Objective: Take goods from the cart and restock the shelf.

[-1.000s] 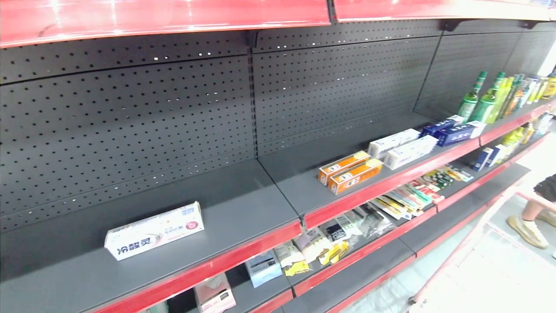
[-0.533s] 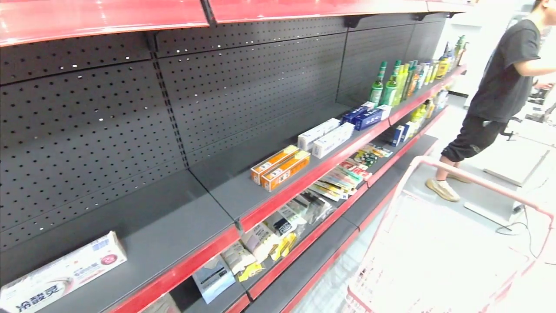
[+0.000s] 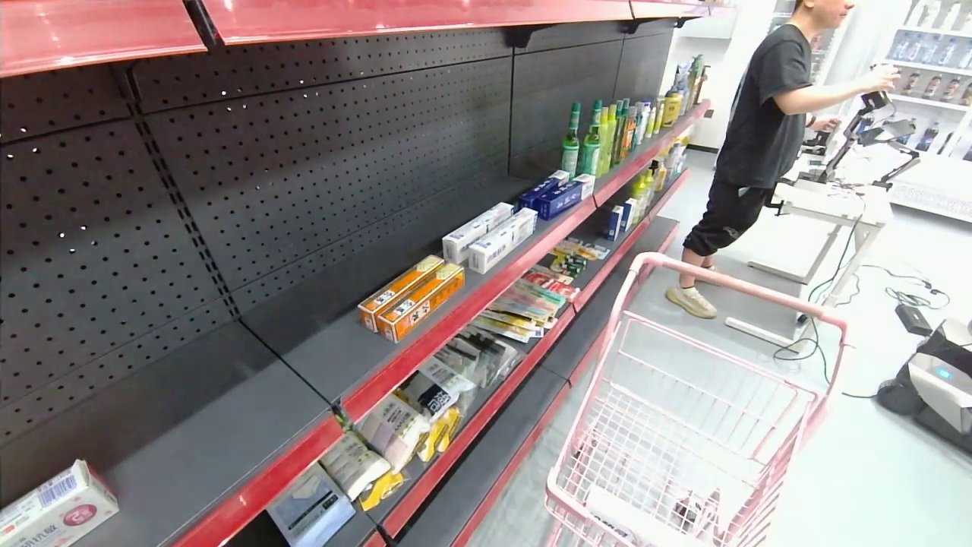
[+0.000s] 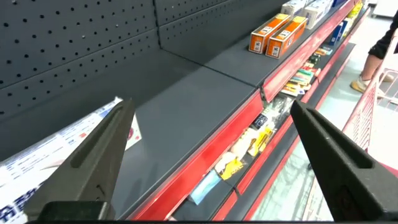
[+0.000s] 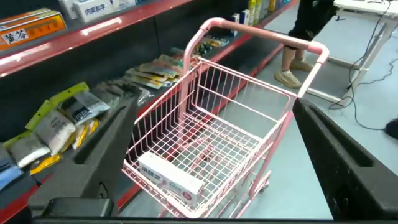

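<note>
The head camera had turned right since the earlier pictures, so the pink cart point(image 3: 729, 285) showed beside the shelf point(image 3: 456, 311). One white box point(image 5: 171, 176) lay in the cart. The left gripper point(image 4: 211, 162) and the right gripper point(image 5: 211, 155) both had their fingers apart, empty.

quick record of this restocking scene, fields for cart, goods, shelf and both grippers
cart: pink wire cart in the aisle beside the shelf
goods in cart: a white box lying on the cart's floor
shelf: dark shelf with a red front edge, a long bare stretch
goods on shelf: white carton at the near end; two orange boxes side by side farther along
left gripper: open, holding nothing, over the shelf near the white carton
right gripper: open, holding nothing, above the cart
</note>
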Robot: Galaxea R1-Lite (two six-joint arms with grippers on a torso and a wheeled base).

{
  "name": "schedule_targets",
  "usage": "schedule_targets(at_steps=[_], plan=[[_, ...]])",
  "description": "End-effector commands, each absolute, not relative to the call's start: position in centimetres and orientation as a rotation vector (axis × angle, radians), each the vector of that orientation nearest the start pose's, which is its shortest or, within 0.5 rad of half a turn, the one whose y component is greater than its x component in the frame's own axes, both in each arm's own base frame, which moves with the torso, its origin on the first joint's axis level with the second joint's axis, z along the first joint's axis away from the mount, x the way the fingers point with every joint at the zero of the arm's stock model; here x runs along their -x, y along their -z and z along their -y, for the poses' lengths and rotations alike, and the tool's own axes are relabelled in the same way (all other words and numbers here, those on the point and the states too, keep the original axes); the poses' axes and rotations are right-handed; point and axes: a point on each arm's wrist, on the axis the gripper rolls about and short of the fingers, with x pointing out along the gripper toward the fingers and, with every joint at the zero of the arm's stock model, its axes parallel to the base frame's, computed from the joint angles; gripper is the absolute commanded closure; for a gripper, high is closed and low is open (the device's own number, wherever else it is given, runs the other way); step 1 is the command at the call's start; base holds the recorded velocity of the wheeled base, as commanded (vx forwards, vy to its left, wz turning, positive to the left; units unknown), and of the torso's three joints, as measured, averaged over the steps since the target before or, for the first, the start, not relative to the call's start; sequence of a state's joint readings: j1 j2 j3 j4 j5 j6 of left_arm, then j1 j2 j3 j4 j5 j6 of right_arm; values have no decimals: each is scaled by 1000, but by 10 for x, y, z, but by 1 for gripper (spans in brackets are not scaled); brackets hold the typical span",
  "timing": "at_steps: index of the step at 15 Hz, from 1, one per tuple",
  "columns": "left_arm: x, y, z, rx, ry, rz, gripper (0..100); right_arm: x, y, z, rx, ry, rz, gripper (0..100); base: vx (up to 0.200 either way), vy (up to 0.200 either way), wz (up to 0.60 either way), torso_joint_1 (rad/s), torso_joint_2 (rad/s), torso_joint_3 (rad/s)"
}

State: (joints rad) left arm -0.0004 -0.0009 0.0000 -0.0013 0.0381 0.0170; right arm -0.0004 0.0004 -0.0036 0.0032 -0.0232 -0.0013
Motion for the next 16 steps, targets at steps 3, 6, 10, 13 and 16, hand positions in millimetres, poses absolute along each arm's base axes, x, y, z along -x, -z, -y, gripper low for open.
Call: schedule_targets(at_steps=[3,6,10,13,16], plan=[[23,-76,-1,-17,-38,1,0,21,-128,1,-65,38,23,0,0,0,0,0,0,0],[23,-76,-1,-17,-38,1,0,-60,-238,2,-124,70,-137,0,0,0,0,0,0,0],[23,-76,-1,-18,-38,3,0,-154,-177,13,-112,142,-569,0,0,0,0,0,0,0],[23,-76,-1,-18,-38,1,0,-212,-109,13,49,-76,-928,0,0,0,0,0,0,0],[23,-76,-1,-18,-38,3,0,-256,-72,15,170,-203,-1052,0,0,0,0,0,0,0]])
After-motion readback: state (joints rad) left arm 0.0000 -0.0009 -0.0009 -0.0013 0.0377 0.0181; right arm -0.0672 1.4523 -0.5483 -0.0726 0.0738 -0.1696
